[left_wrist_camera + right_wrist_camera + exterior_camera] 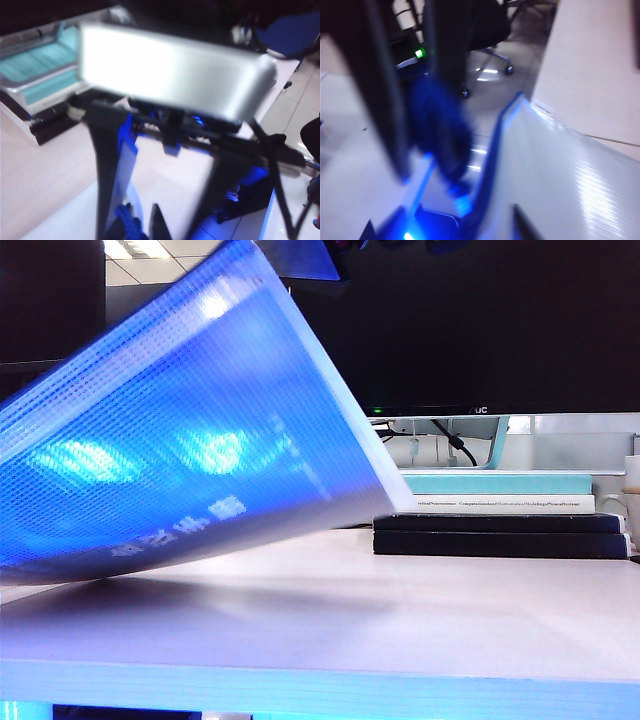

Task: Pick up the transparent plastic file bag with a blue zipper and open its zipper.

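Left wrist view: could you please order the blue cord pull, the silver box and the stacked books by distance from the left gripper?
1. Blue cord pull, at the left gripper's fingertips.
2. Silver box, on the open right gripper facing it.
3. Stacked books, far back on the table.

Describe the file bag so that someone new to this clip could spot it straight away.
Start from the pale table in the exterior view: on its left side a large flat sheet rises at a slant, one edge lifted toward the ceiling. That is the file bag, translucent, grid-textured and glowing blue. The stacked books on the right lie flat, opaque, teal and white above black.
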